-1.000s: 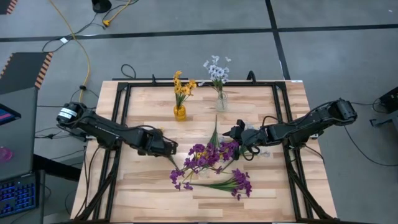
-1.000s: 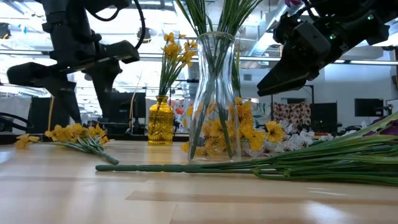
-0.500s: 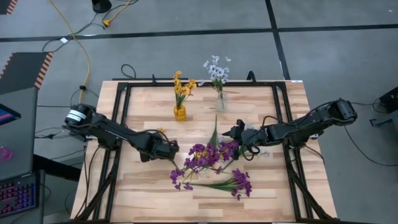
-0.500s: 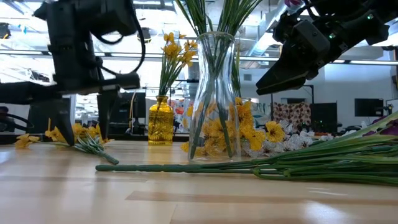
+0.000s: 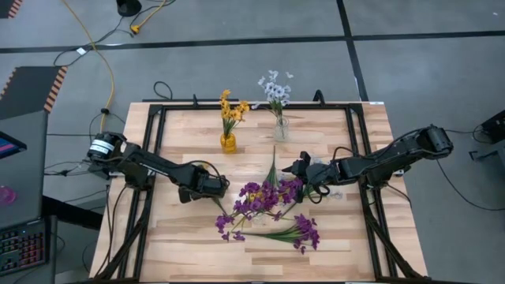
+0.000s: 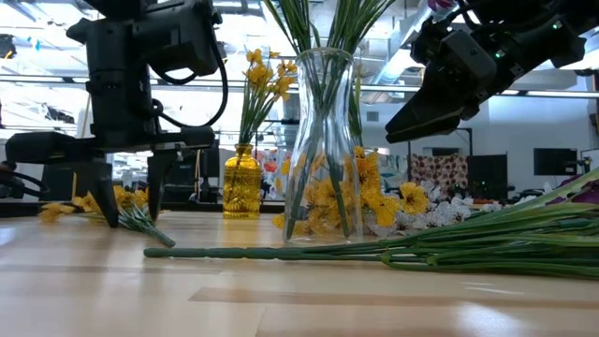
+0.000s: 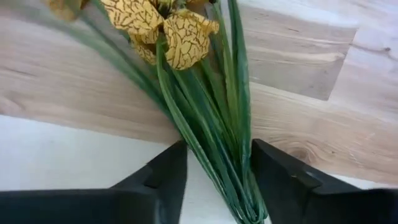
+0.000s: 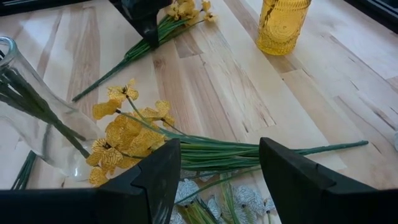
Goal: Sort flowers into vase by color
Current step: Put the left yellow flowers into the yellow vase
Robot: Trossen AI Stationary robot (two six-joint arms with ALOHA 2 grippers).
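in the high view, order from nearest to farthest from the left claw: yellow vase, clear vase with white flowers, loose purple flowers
From the left claw:
1. Loose purple flowers, just beside it toward the table's middle.
2. Yellow vase, toward the far edge, slightly to the right.
3. Clear vase with white flowers, at the far edge, further right.

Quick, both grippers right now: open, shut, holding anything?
Left gripper: fingers straddle the yellow sprig's stems; grip cannot be told.
Right gripper: open, empty, above loose flowers.
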